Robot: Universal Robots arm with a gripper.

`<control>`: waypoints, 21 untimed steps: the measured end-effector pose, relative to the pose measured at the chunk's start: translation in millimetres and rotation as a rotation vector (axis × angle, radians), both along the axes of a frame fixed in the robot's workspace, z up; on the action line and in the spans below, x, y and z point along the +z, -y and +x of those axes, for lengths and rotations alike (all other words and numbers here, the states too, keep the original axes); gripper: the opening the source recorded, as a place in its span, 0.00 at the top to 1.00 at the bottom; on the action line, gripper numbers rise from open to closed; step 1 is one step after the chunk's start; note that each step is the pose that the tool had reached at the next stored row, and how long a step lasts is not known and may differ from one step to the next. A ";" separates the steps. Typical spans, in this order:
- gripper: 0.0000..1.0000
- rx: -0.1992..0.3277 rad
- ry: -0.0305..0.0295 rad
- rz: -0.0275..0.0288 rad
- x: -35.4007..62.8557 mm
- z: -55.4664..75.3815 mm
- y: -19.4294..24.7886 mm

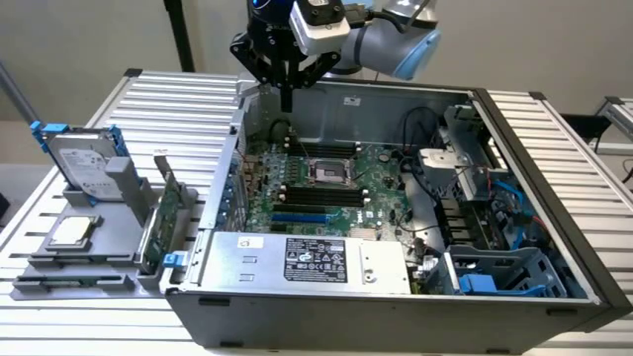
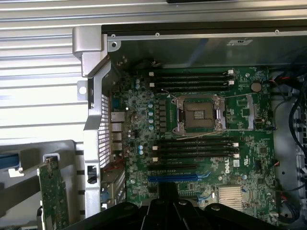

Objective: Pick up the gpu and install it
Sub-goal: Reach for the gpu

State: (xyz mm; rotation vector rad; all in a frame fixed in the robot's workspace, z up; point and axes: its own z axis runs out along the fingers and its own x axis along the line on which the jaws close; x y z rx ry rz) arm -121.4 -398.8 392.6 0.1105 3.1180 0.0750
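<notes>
The gpu (image 1: 165, 211) is a green card standing on edge in a grey fixture, just outside the computer case's wall on the exterior view's left. In the wrist view the gpu (image 2: 52, 196) sits beside the case's perforated rear panel. My gripper (image 1: 287, 95) hangs high over the case's far corner on the exterior view's left, fingers pressed together and pointing down, holding nothing. Its black body (image 2: 165, 208) looks down on the motherboard (image 2: 201, 139). The gripper is well apart from the gpu.
The open case (image 1: 554, 222) holds the motherboard (image 1: 327, 185) with a blue slot (image 2: 175, 178), an empty cpu socket (image 2: 199, 115), a power supply (image 1: 307, 259) and cables. A hard drive with blue rails (image 1: 84, 167) and a silver cpu chip (image 1: 74, 231) rest on the fixture.
</notes>
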 end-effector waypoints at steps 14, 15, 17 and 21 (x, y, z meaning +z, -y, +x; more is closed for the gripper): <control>0.89 0.000 0.0064 0.0000 0.0 -58.7 9.8; 0.89 0.000 0.0064 -0.0001 0.0 -62.6 10.9; 0.89 0.002 0.0064 0.0000 0.0 -69.3 13.3; 0.89 0.006 0.0064 0.0000 -0.1 -80.6 18.9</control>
